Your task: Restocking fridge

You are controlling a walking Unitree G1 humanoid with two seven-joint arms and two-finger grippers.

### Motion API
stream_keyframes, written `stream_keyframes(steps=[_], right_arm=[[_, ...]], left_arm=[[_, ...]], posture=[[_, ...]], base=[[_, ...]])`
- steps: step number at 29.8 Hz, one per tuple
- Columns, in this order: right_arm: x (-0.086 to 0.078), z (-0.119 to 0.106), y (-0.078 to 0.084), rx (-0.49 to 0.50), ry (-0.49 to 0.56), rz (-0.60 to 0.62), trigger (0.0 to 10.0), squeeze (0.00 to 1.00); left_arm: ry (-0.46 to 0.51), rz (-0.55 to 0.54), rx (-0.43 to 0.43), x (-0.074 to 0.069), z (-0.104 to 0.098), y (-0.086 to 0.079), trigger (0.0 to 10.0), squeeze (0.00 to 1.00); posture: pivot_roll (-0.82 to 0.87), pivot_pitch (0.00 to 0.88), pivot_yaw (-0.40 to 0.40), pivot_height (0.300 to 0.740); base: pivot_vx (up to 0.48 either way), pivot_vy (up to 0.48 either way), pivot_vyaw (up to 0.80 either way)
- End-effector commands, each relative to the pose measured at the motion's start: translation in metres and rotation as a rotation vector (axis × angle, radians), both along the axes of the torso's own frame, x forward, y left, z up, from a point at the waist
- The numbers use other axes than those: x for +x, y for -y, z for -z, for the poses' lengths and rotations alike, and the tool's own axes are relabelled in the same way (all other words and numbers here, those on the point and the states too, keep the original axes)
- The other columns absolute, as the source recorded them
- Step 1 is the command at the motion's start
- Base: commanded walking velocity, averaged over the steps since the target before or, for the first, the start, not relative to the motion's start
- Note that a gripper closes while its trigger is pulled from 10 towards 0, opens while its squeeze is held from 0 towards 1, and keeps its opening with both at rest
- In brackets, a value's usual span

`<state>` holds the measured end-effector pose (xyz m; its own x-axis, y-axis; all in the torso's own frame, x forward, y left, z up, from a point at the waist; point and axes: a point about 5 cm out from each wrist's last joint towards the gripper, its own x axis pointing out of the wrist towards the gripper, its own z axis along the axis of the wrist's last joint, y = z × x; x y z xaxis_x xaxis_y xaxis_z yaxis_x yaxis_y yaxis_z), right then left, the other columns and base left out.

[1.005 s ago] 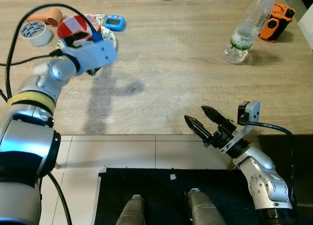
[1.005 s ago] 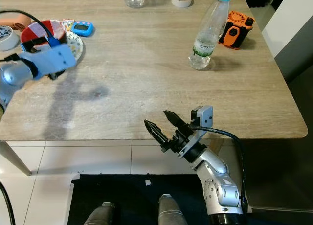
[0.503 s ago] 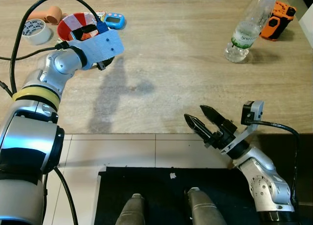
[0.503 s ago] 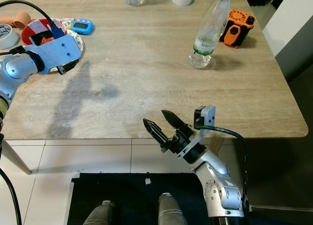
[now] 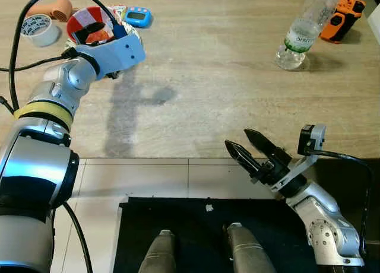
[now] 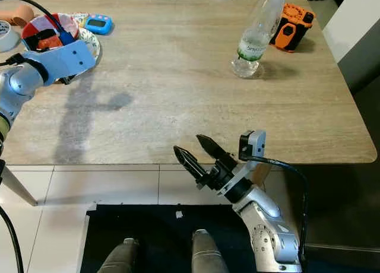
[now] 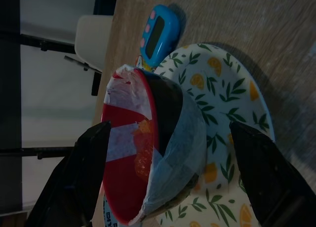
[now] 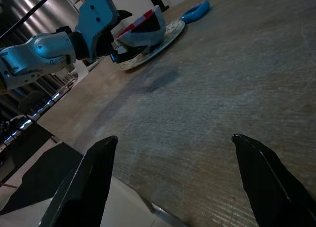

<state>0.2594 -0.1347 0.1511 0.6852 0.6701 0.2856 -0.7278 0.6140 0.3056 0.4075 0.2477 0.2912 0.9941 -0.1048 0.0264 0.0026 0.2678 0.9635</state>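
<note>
Reaching at the surface's far left corner, I have my left gripper [image 7: 168,153] spread wide around the film-covered bowl [image 5: 90,25] on its plate [image 7: 232,113]; it looks light, slippery, crushable, so rim hold. Right gripper [image 5: 248,147] idles open.

A roll of tape [image 5: 38,30] lies at the far left of the wooden counter [image 5: 202,77], beside a peach-coloured object [image 5: 52,9]. A blue timer [image 5: 137,15] sits nearby, and an orange-and-black device [image 5: 341,14] rests at the far right.

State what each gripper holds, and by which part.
Nothing is held. The left gripper stands open around the bowl on the plate; the right gripper is open.
</note>
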Motion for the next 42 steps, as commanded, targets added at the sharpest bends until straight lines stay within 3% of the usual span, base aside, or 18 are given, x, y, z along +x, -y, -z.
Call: stream_keyframes(steps=[1,8,9,10,11,12,21,33,36,37,38,39,42], right_arm=[[-0.005,0.003,0.0,0.001,-0.022,-0.005,10.0,0.0],[-0.008,0.004,0.0,-0.003,-0.034,-0.003,10.0,0.0],[-0.008,0.004,0.0,-0.003,-0.036,-0.002,10.0,0.0],[-0.008,0.004,0.0,-0.003,-0.038,-0.001,10.0,0.0],[-0.008,0.004,0.0,-0.003,-0.038,-0.001,10.0,0.0],[-0.008,0.004,0.0,-0.004,-0.04,0.0,10.0,0.0],[-0.005,0.003,0.002,-0.01,-0.036,0.013,10.0,0.0],[0.007,0.0,0.002,-0.017,-0.011,0.024,10.0,0.0],[0.013,-0.002,0.002,-0.022,0.006,0.022,10.0,0.0],[0.013,-0.002,0.002,-0.022,0.006,0.022,10.0,0.0],[0.017,-0.003,0.002,-0.027,0.017,0.02,10.0,0.0],[0.018,-0.003,0.002,-0.029,0.019,0.019,10.0,0.0],[0.02,-0.005,0.002,-0.03,0.027,0.015,10.0,0.0]], left_arm=[[-0.006,-0.048,0.031,-0.004,-0.001,-0.014,10.0,0.0],[-0.013,-0.111,0.064,-0.004,0.004,-0.02,10.0,0.0],[-0.022,-0.125,0.075,-0.004,0.005,-0.022,9.2,0.0],[-0.03,-0.136,0.078,-0.004,0.006,-0.024,2.3,0.0],[-0.03,-0.136,0.078,-0.004,0.006,-0.024,2.3,0.0],[-0.037,-0.144,0.082,-0.005,0.007,-0.026,0.0,0.0],[-0.073,-0.172,0.077,-0.006,0.008,-0.033,0.0,0.0],[-0.099,-0.154,0.023,-0.005,0.005,-0.03,0.0,0.0],[-0.119,-0.105,-0.084,-0.005,0.0,-0.025,0.0,0.0],[-0.119,-0.105,-0.084,-0.005,0.0,-0.025,0.0,0.0],[-0.143,-0.042,-0.183,-0.004,-0.005,-0.02,0.0,0.0],[-0.153,-0.021,-0.22,-0.004,-0.006,-0.018,0.0,0.0],[-0.173,0.033,-0.287,-0.005,-0.011,-0.014,0.0,0.0]], posture=[[-0.11,0.361,-0.014,0.74],[-0.11,0.371,-0.018,0.74],[-0.11,0.371,-0.018,0.74],[-0.11,0.371,-0.018,0.74],[-0.11,0.371,-0.018,0.74],[-0.11,0.368,-0.018,0.74],[-0.11,0.347,-0.012,0.74],[-0.1,0.279,-0.003,0.74],[-0.09,0.246,-0.001,0.74],[-0.09,0.246,-0.001,0.74],[-0.08,0.224,-0.001,0.74],[-0.08,0.224,-0.001,0.74],[-0.08,0.207,-0.001,0.74]], base=[[0.0,0.0,0.0],[0.0,0.0,0.0],[0.0,0.0,0.0],[0.0,0.0,0.0],[0.0,0.0,0.0],[0.0,0.0,0.0],[0.0,0.0,0.0],[0.0,0.0,0.0],[0.0,0.0,0.0],[0.0,0.0,0.0],[0.0,0.0,0.0],[0.0,0.0,0.0],[0.0,0.0,0.0]])
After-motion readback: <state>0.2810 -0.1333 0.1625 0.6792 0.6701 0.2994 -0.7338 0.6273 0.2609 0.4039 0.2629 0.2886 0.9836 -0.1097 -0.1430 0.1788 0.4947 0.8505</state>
